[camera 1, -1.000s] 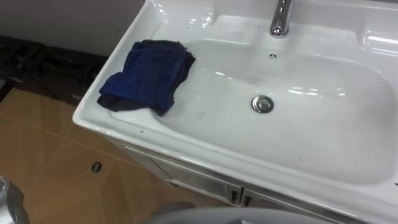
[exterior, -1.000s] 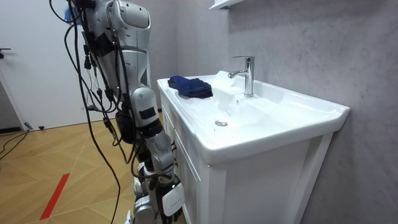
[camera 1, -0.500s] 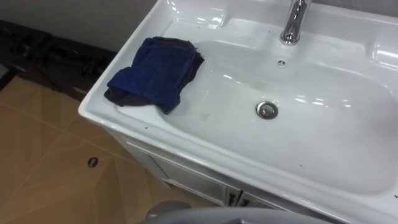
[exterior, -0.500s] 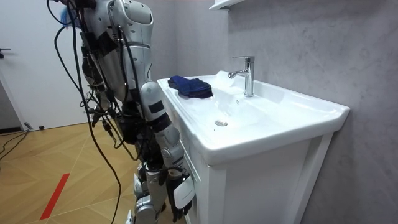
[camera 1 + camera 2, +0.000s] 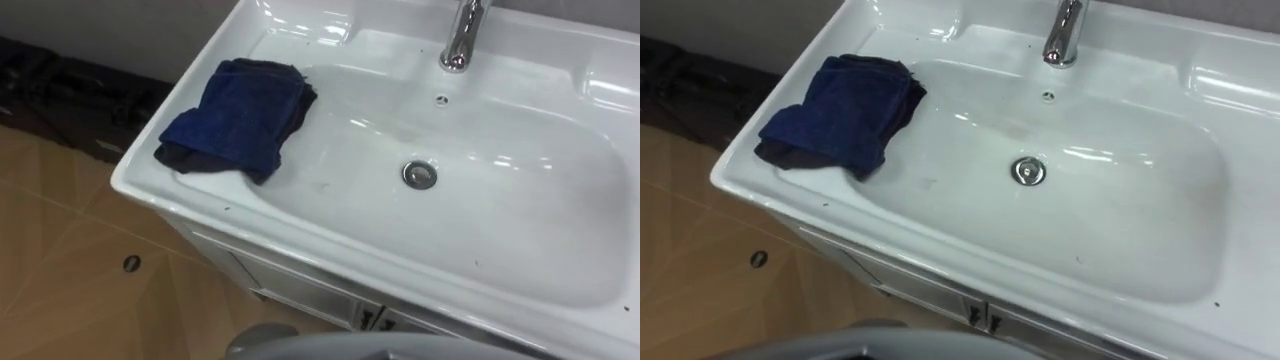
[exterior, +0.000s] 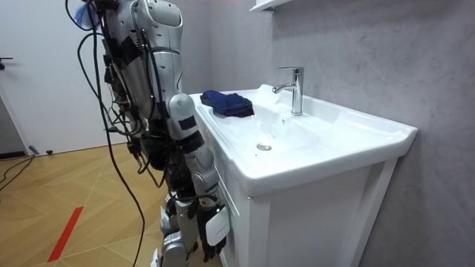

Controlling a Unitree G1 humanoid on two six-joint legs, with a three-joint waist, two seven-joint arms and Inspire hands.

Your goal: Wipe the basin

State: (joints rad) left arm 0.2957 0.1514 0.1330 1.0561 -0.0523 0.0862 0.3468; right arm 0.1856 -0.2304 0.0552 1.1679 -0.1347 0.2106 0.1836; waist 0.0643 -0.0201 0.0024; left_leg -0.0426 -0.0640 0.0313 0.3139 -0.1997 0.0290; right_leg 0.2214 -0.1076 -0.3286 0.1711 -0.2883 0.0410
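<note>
Low beside basin (image 5: 330, 245), right hand (image 6: 214, 230) hangs, open and empty; blue cloth (image 5: 240, 115) on rim, untouched.

On count at the fixture: one white basin (image 5: 520, 225), one dark blue cloth (image 5: 238, 118), one chrome tap (image 5: 462, 35). Within the bowl: one round metal drain (image 5: 420, 175) and one small overflow hole (image 5: 441, 99) just below the tap. Elsewhere: one white cabinet (image 6: 312, 222) under the basin, one shelf edge (image 6: 263, 5) high on the wall, one red strip (image 6: 65, 233) and one small round fitting (image 5: 131, 263) on the wooden floor.
</note>
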